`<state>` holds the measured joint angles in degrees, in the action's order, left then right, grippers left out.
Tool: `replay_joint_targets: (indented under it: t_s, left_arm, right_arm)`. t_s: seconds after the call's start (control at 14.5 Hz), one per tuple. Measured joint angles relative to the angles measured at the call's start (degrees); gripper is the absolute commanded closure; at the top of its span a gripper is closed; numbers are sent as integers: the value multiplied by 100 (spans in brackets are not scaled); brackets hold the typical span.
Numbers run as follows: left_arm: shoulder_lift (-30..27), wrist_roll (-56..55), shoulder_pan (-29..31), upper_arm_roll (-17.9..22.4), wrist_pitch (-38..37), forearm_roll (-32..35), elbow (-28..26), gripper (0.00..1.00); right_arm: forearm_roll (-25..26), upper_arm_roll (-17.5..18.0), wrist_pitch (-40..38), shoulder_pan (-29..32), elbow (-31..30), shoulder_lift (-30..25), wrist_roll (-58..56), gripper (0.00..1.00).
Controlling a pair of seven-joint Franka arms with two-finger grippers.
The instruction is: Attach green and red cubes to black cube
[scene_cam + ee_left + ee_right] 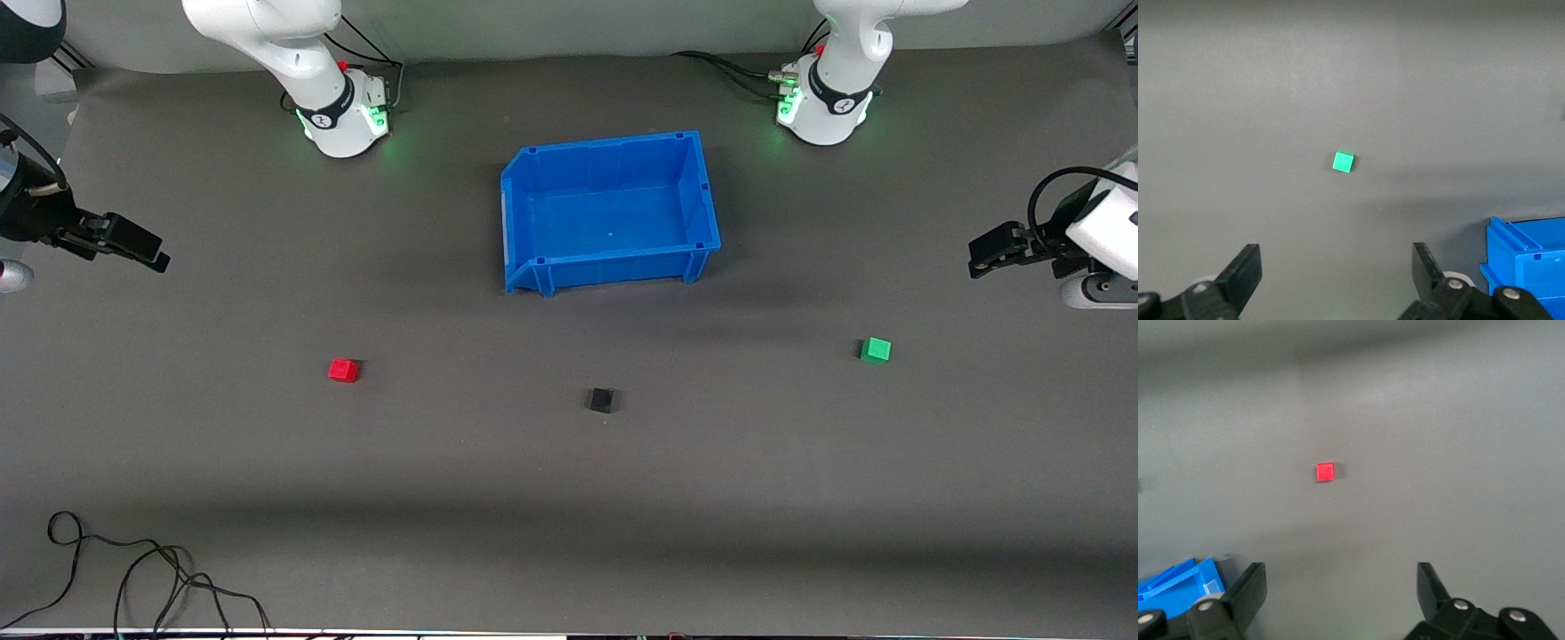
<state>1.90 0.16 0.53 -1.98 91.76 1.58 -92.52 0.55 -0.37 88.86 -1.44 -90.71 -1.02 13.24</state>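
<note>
Grey mat (pixel 569 498) covers the whole table, bare around all three cubes, with wide open room on every side of each. Blue bin (pixel 609 213) sits upper centre of the front view, between the two arm bases. Loose black cable (pixel 133 578) lies at lower left, well apart from the cubes.

Black cube (pixel 602 400) sits just below frame centre, nearer the front camera than the bin, turned slightly so one corner points toward the camera; a cube, so no long axis. Red cube (pixel 343 370) lies at centre left, toward the right arm's end. Green cube (pixel 875 349) lies at centre right, toward the left arm's end, also slightly turned. None of them touch.

Right gripper (pixel 147 252) hangs at the left edge of the frame, fingers spread, holding nothing; red cube well apart from it. Left gripper (pixel 982 258) hangs at the right edge, fingers spread and empty; green cube lies lower in frame, well apart from it. Black cube is well apart from both.
</note>
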Motion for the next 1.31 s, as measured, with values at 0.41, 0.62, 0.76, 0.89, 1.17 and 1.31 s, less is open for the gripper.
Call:
replay_joint_targets:
  t_s: [0.41, 0.62, 0.76, 0.89, 1.17, 1.31]
  left_arm:
    - [0, -3, 0, 0, 0, -47, 0, 0]
    - [0, -4, -1, -3, -45, -54, 2, 0]
    - [0, -4, -1, -4, -72, -56, 7, 0]
    - [0, -5, -1, -4, -80, -57, 9, 0]
    - [0, -7, -1, -4, -80, -59, 12, 0]
    - [0, -8, -2, -4, -81, -60, 12, 0]
  right_arm:
    - [0, 17, 0, -51, -4, 1, -1, 0]
    - [0, 48, 61, -94, -4, 2, -1, 0]
    - [0, 56, 83, -94, -7, 4, -1, 0]
    - [0, 54, 81, -92, -16, 7, -1, 0]
    - [0, 30, 81, -84, -19, 9, -1, 0]
    - [0, -22, 81, -76, -19, 9, -1, 0]
